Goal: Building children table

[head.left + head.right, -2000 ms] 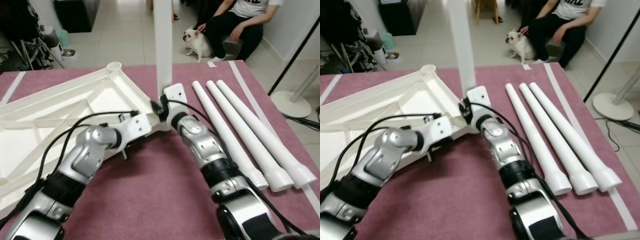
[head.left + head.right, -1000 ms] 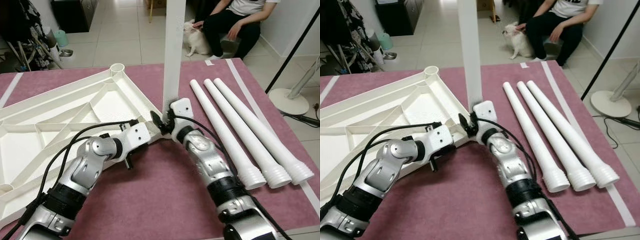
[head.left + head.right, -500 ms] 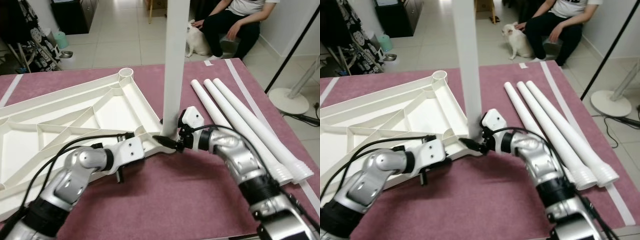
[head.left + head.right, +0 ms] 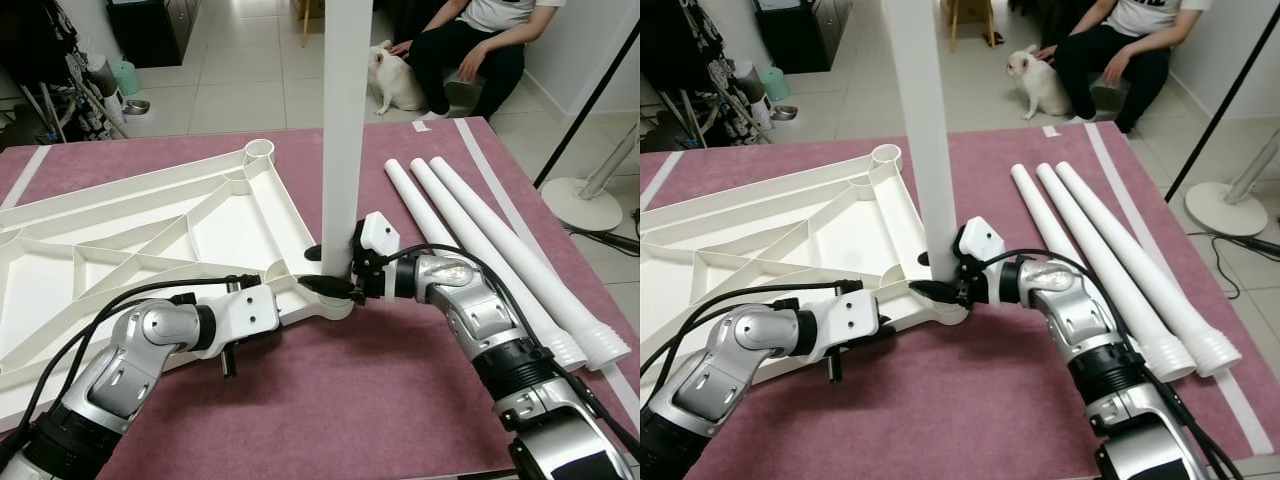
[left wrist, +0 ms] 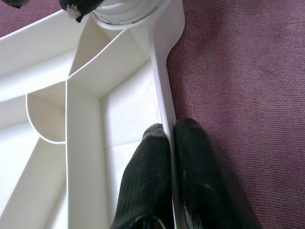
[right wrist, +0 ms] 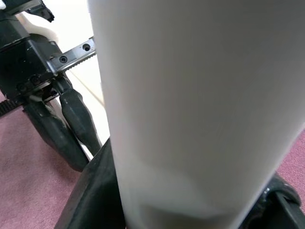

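Note:
The white tabletop [image 4: 150, 240] lies underside up on the maroon cloth. A white table leg [image 4: 343, 120] stands upright in the socket at its near right corner [image 4: 338, 302]. My right gripper [image 4: 324, 269] reaches in from the right and is shut on the foot of this leg, one black finger on each side. In the right wrist view the leg [image 6: 190, 95] stands close between the fingers. My left gripper [image 5: 172, 138] is shut on the tabletop's thin outer rim [image 5: 162, 81], just short of that corner socket. Three more white legs [image 4: 480, 250] lie side by side to the right.
A person [image 4: 470, 50] sits on a low seat beyond the table with a small white dog [image 4: 385, 75]. A round fan base [image 4: 590, 200] and a black pole stand to the right. A second empty socket [image 4: 262, 150] sits at the tabletop's far corner.
My right forearm has swung out to the right, so the gripper now holds the leg from the side. The leg stays upright at the corner. The left gripper keeps its grip on the rim.

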Robot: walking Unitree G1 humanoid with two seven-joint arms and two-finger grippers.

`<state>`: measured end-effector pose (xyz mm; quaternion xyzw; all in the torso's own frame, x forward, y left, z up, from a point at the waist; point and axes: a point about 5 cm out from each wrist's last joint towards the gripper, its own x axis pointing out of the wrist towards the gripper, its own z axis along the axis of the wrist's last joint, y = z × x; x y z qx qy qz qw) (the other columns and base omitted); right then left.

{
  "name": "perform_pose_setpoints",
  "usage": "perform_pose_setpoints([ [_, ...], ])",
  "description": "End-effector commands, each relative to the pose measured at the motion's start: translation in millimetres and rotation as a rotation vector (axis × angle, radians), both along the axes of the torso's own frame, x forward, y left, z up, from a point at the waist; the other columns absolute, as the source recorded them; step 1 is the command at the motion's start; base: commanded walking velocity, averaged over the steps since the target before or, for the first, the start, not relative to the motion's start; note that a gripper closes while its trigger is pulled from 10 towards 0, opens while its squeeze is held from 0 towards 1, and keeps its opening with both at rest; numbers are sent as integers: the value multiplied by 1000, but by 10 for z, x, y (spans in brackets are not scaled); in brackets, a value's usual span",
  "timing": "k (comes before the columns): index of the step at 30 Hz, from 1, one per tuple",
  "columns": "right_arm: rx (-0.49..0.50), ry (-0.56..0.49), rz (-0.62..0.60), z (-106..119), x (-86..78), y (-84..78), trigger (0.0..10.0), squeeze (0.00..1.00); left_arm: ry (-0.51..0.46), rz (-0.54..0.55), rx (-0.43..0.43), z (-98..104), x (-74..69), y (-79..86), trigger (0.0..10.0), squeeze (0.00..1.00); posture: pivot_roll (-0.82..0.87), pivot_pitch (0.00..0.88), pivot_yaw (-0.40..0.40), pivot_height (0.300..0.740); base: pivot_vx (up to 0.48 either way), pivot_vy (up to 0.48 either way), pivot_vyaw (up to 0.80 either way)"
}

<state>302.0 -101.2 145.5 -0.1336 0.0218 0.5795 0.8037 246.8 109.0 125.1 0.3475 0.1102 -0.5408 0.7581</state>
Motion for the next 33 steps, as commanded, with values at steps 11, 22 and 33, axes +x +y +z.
perform_pose_setpoints([
  [11, 4, 1, -579, -226, 272, 396, 0, 0, -190, 92, -89, 360, 355, -324, 10000, 0, 76, 0, 70, 740, 0, 0, 0],
  [22, 5, -19, -888, -246, 366, 566, 3961, 0, -237, 77, -92, 460, 488, -565, 10000, 0, 76, 0, 74, 740, 0, 0, 0],
  [33, 144, -29, -833, -121, 350, 646, 10000, 1000, -229, 93, -72, 428, 490, -496, 10000, 0, 82, 0, 76, 740, 0, 0, 0],
])
